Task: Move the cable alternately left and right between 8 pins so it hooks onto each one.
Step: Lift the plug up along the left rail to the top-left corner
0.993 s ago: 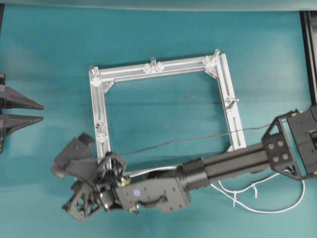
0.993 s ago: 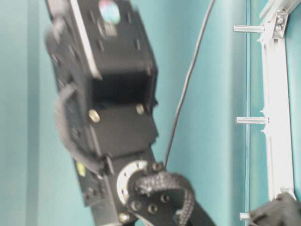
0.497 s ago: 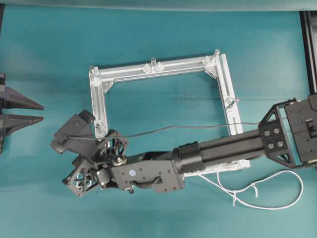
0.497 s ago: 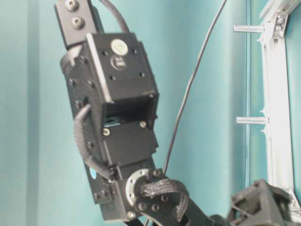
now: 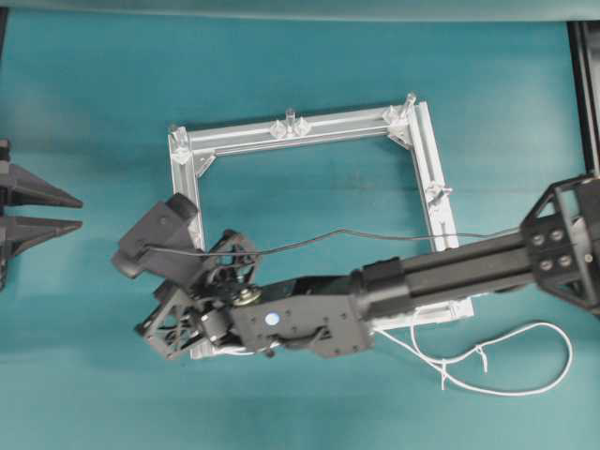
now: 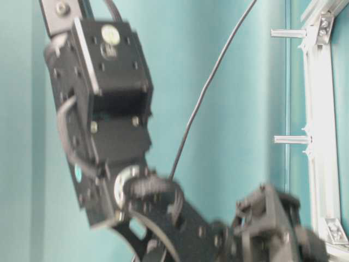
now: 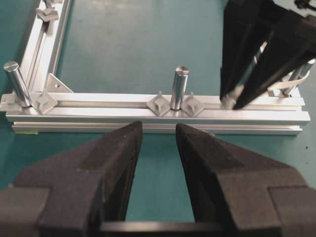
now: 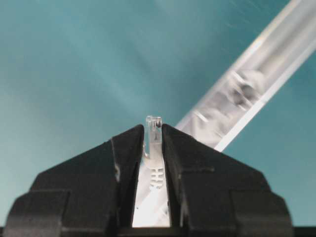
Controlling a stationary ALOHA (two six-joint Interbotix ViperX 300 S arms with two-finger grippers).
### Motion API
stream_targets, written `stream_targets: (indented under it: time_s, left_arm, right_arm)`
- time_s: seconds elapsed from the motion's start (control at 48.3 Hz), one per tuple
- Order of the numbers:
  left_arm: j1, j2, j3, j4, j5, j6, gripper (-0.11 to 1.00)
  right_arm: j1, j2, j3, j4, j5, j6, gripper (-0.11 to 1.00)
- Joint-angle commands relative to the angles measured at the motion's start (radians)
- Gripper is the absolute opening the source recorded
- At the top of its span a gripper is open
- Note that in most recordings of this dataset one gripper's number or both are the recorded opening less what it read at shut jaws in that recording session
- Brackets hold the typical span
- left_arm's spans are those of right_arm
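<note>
Cable [image 5: 487, 361] lies looped on teal table [image 5: 94, 94] at lower right, plug end pinched in right tool [image 8: 153, 129] over frame [image 5: 309, 127] lower-left corner; left tool [image 7: 158, 136] wide apart, empty, facing a pin [image 7: 179, 86].

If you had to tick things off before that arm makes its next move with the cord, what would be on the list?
1. Right gripper shut on the cable's plug: ok.
2. Cable slack, loose on the table: ok.
3. Cable hooked on a pin near the frame's lower left corner: cannot tell, arm hides it.
4. Left gripper open, outside the frame: ok.
5. Middle pin upright, bare: ok.
</note>
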Motion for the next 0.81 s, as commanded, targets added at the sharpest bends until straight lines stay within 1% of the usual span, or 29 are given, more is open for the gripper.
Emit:
stream_targets:
  time_s: [0.0, 0.124, 0.186, 0.248, 0.31, 0.476, 0.6, 0.662, 0.786]
  left_arm:
    - [-0.002, 0.006, -0.012, 0.002, -0.009, -0.006, 0.38]
    - [-0.002, 0.006, -0.012, 0.002, -0.009, -0.006, 0.38]
    - [-0.002, 0.006, -0.012, 0.002, -0.009, -0.006, 0.38]
    - [-0.002, 0.006, -0.012, 0.002, -0.009, -0.006, 0.38]
    - [-0.002, 0.006, -0.012, 0.002, -0.009, -0.006, 0.38]
    - [-0.002, 0.006, -0.012, 0.002, -0.009, -0.005, 0.38]
    - [-0.002, 0.005, -0.012, 0.002, -0.009, -0.005, 0.38]
    - [-0.002, 0.006, -0.012, 0.002, -0.009, -0.005, 0.38]
    - [-0.002, 0.005, -0.012, 0.002, -0.009, -0.005, 0.38]
  right_arm:
    - [-0.002, -0.087, 0.041, -0.008, -0.014, 0.021, 0.16]
    - [-0.002, -0.137, 0.141, -0.032, -0.067, 0.089, 0.16]
    - [-0.003, -0.156, 0.187, -0.037, -0.092, 0.121, 0.16]
    - [-0.006, -0.179, 0.230, -0.041, -0.110, 0.141, 0.16]
    - [-0.011, -0.201, 0.268, -0.043, -0.120, 0.144, 0.16]
    - [-0.035, -0.229, 0.328, -0.046, -0.117, 0.118, 0.16]
    - [-0.075, -0.230, 0.339, -0.044, -0.120, 0.091, 0.16]
    - [-0.100, -0.230, 0.336, -0.043, -0.137, 0.066, 0.16]
    - [-0.152, -0.227, 0.324, -0.017, -0.178, -0.009, 0.16]
